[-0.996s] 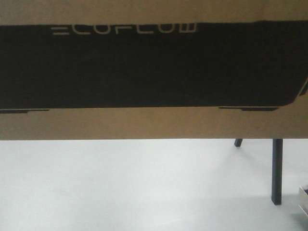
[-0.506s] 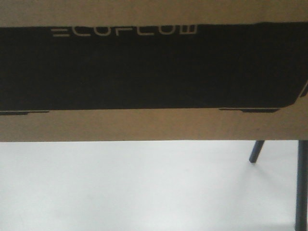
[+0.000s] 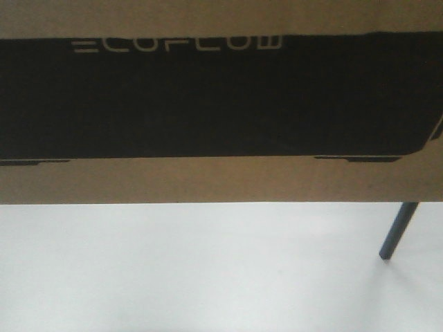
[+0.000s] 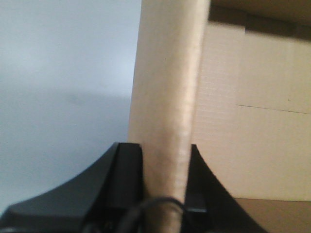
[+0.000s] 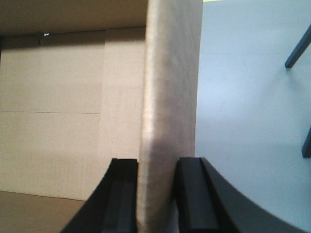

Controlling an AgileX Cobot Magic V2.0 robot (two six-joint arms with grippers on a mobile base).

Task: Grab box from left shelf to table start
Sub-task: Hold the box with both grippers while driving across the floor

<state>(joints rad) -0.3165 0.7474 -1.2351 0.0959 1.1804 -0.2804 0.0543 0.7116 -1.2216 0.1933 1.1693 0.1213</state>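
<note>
1. Left hand. My left gripper (image 4: 164,162) is clamped on the box (image 4: 167,87). The two black fingers (image 4: 127,167) press against either side of a thin cardboard lip that passes between them with no visible gap. A dark cable crosses the base of the lip.

2. Right hand. My right gripper (image 5: 158,182) is clamped the same way. Its square-ended black fingers (image 5: 192,189) bear on both faces of the matching lip of the box (image 5: 170,73).

3. Box, wrist views. Both wrist views show plain brown corrugated board with faint ribbing. A flat side wall with a straight horizontal seam lies inboard of each lip, shaded along the top under an overhang. No print shows in these views.

4. Box, front view. The box (image 3: 221,181) spans the full width of the upper frame. A wide matte black panel (image 3: 221,97) sits between brown bands, with pale block lettering (image 3: 178,43) near its top left. The hands do not appear in this view.

5. Position. The box is held between my two hands. Pale grey ground (image 3: 194,277) lies beneath its lower edge. I cannot tell whether the underside rests on anything.

6. Surroundings. One thin dark leg (image 3: 398,232) slants down to the ground at lower right. The right wrist view shows two such legs (image 5: 297,46). The left wrist view shows only blank pale surface.
</note>
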